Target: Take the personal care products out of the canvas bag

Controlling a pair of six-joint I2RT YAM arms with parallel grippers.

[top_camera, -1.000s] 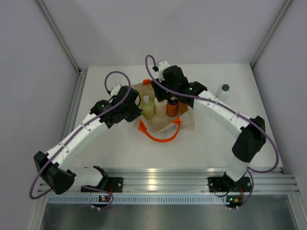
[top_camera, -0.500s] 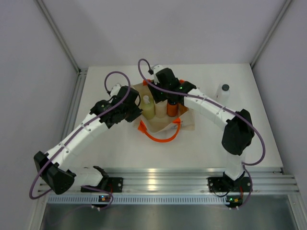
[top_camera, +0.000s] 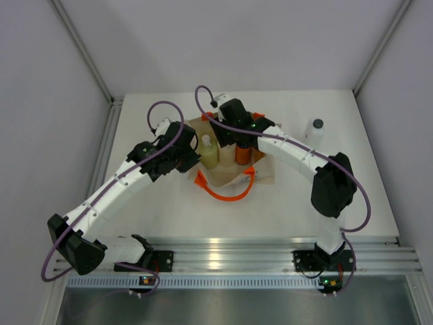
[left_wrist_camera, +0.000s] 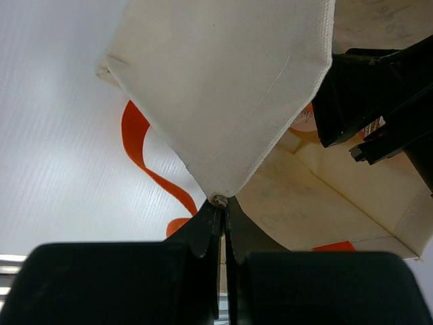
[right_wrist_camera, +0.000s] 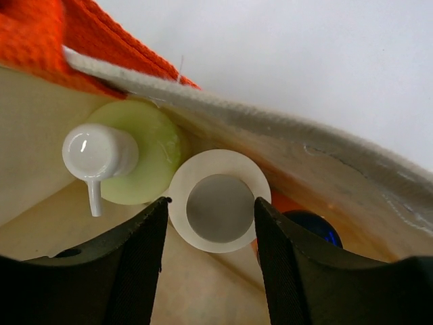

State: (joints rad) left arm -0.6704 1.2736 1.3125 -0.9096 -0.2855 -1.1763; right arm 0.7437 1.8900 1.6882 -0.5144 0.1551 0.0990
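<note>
The canvas bag [top_camera: 265, 175] sits in the middle of the worktop [top_camera: 270, 211] with three bottles showing inside: one pale yellow-green bottle [right_wrist_camera: 152, 152] with a white cap, one cream cylinder [right_wrist_camera: 218, 210] and one orange bottle [top_camera: 242, 153]. One white bottle [top_camera: 315, 130] with a dark cap stands out on the worktop, well apart to the right. The left hand [left_wrist_camera: 220, 206] is pinched tight on a bag corner, and the right hand [right_wrist_camera: 211, 203] is in the bag mouth, its two fingers apart, one each side of the cream cylinder.
</note>
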